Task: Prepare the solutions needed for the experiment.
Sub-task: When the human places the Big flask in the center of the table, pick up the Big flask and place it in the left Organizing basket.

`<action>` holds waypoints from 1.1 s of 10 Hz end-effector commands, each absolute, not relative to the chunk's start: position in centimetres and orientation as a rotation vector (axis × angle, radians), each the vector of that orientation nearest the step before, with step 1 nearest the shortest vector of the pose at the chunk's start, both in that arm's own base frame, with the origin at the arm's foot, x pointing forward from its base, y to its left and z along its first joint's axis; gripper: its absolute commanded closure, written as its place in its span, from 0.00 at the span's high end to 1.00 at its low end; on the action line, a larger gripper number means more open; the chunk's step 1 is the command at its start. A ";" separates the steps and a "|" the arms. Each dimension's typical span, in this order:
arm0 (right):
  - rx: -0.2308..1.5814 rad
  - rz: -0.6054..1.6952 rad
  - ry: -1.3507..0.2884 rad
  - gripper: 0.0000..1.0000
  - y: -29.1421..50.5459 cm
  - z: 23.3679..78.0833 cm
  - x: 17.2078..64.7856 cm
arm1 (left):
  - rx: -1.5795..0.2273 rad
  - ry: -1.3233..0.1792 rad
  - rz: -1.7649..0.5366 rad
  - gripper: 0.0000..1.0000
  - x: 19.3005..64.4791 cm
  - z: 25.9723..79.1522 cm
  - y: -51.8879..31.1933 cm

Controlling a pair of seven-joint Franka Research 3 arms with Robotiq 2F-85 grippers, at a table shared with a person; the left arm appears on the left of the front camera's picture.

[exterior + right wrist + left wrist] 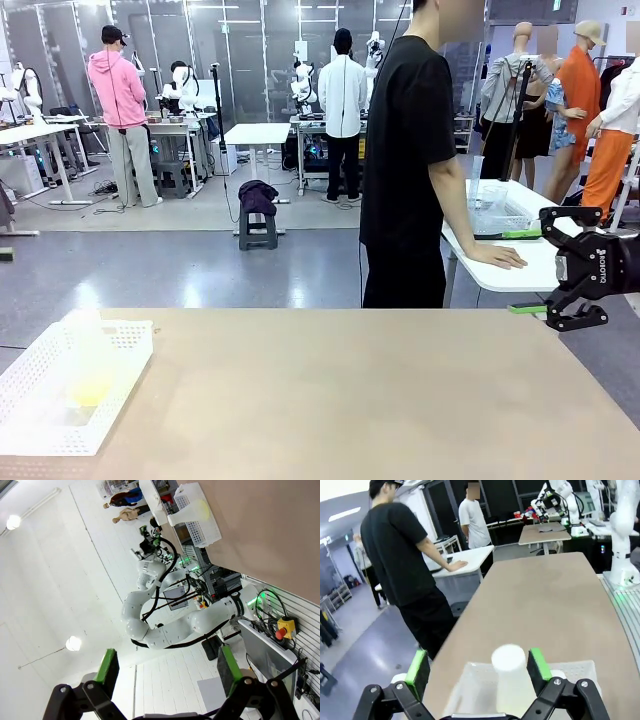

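A frosted conical flask (85,360) stands in a white mesh basket (128,362) at the table's left front corner. The solutions (89,392) show as pale yellow-green liquid tinting its base. In the left wrist view my left gripper (478,666) hangs open above the basket (580,669). The flask's neck (514,687) and its white stopper (508,657) lie between the green pads (418,667), lower down and untouched. My right gripper (575,275) is open and empty, off the table's right edge; its own view (166,664) looks across at the far basket (197,527).
A person in black (408,150) stands beyond the far edge, one hand (497,258) resting on a white side table (520,272). The tan tabletop (350,400) stretches bare between basket and right gripper. My left arm (150,595) shows far off in the right wrist view.
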State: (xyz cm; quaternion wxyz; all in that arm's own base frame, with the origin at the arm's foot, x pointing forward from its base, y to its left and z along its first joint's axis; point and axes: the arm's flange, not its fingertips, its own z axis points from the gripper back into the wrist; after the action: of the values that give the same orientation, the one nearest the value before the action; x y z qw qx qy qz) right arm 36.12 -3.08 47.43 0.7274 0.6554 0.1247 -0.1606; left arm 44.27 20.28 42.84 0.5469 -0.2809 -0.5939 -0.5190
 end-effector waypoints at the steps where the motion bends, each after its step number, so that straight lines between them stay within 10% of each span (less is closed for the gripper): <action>1: 1.451 -0.363 0.276 1.00 -3.1 47.6 36.1 | -0.622 -1.446 -1.394 1.00 45.6 46.9 17.1; 6: 1.451 -0.363 0.276 1.00 -3.1 47.6 36.1 | -0.902 -1.402 -1.380 1.00 45.7 52.0 9.5; 11: 1.451 -0.363 0.276 1.00 -3.1 47.6 36.1 | -1.376 -0.999 -1.261 1.00 43.7 52.1 6.6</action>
State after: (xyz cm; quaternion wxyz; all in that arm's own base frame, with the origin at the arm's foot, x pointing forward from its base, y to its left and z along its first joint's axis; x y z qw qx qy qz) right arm 36.12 -3.06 47.43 0.7276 0.6552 0.1247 -0.1606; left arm 43.69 6.33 51.69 0.4804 -0.5516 -0.4514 -0.5111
